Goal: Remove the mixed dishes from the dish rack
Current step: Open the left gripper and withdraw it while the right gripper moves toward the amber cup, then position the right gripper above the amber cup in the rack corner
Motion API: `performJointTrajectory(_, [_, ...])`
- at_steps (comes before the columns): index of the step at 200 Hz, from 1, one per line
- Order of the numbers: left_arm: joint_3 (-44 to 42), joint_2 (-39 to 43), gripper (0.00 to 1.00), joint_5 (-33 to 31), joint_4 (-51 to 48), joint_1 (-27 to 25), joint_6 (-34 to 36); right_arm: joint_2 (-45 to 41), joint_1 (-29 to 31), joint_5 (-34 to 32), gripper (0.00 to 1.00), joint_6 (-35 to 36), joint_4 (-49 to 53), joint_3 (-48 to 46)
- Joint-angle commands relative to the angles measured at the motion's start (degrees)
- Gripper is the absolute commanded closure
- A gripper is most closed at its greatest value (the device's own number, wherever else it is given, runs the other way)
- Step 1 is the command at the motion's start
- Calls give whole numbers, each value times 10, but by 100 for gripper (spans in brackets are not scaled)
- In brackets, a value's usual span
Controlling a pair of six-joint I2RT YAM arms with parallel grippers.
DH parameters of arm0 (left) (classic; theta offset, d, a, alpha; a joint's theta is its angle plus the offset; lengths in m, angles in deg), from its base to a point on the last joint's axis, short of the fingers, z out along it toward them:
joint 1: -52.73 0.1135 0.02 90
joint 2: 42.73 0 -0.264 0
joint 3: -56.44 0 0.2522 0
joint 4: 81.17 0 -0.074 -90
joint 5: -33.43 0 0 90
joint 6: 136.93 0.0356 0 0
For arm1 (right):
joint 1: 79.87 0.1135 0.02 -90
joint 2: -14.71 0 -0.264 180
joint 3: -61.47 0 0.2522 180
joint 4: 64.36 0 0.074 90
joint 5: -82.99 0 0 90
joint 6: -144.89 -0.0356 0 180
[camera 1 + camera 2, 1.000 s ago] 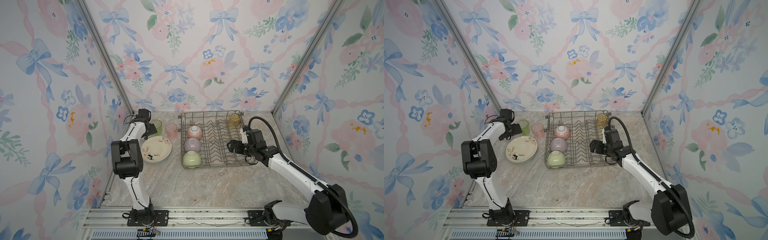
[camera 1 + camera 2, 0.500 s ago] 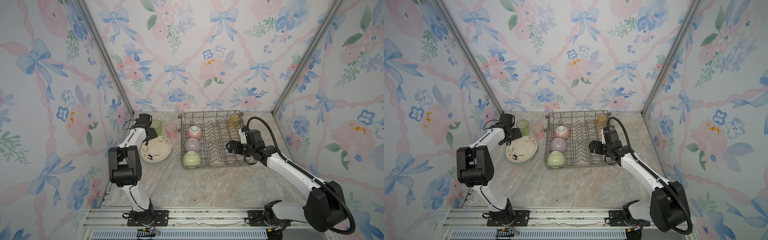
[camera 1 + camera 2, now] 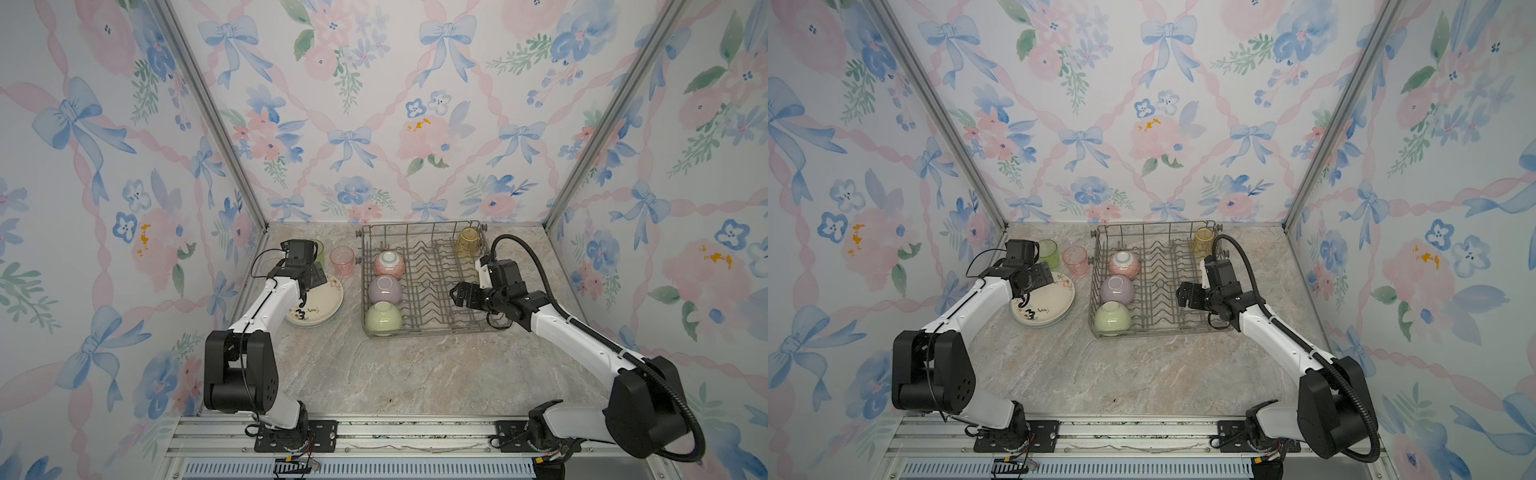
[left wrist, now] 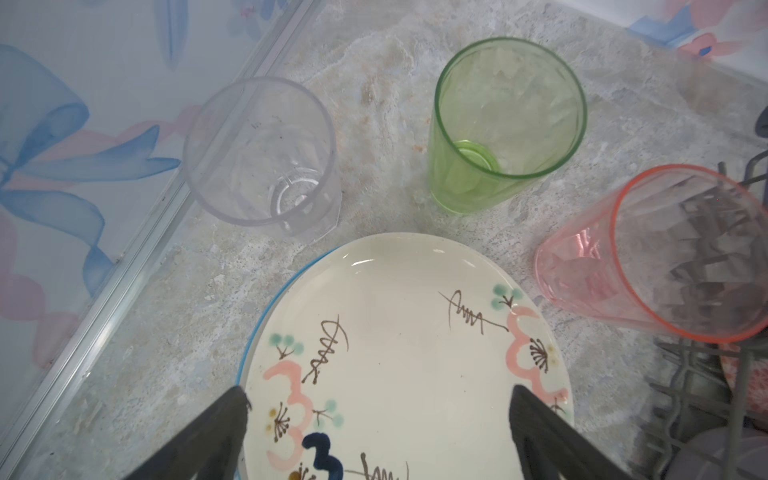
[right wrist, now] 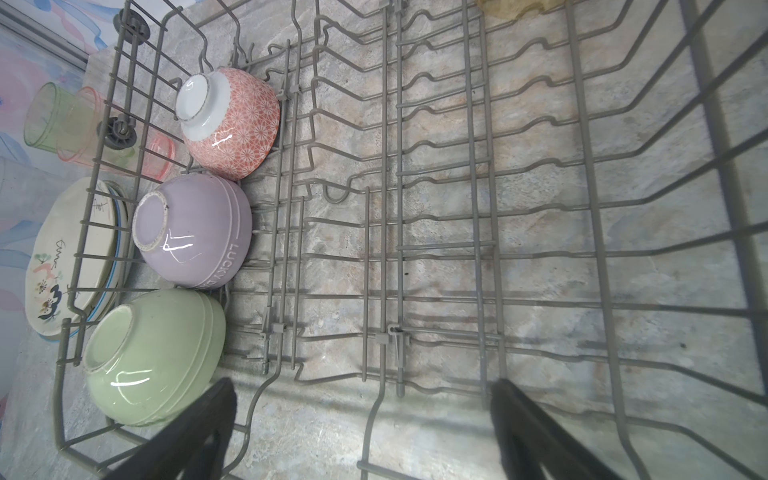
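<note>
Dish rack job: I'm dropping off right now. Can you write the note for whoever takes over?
Left tool: open, empty, over the plate stack.
Right tool: open, empty, over the dish rack, above its bare tines.
Done: plate stack, clear tumbler, green tumbler and pink tumbler are on the table beside the rack.
To do: pink bowl, lilac bowl and green bowl, upside down in the rack row nearest the plates; yellow tumbler in its far right corner.
</note>
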Motion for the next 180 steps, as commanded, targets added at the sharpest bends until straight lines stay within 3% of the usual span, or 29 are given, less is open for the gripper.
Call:
performJointTrajectory(1, [-15,0,2,14,4,3,-10,8,-3,7,3,8,-6,-1])
performJointTrajectory(88, [-44,100,2,68,5,-24,-17,69,-15,-24,3,29,0,87])
performJointTrajectory(154, [-23,156,2,124,3,-79,53,221,-77,-55,3,50,-7,218])
performJointTrajectory(180, [-19,165,2,178,3,-84,72,293,-99,-49,3,54,-19,269])
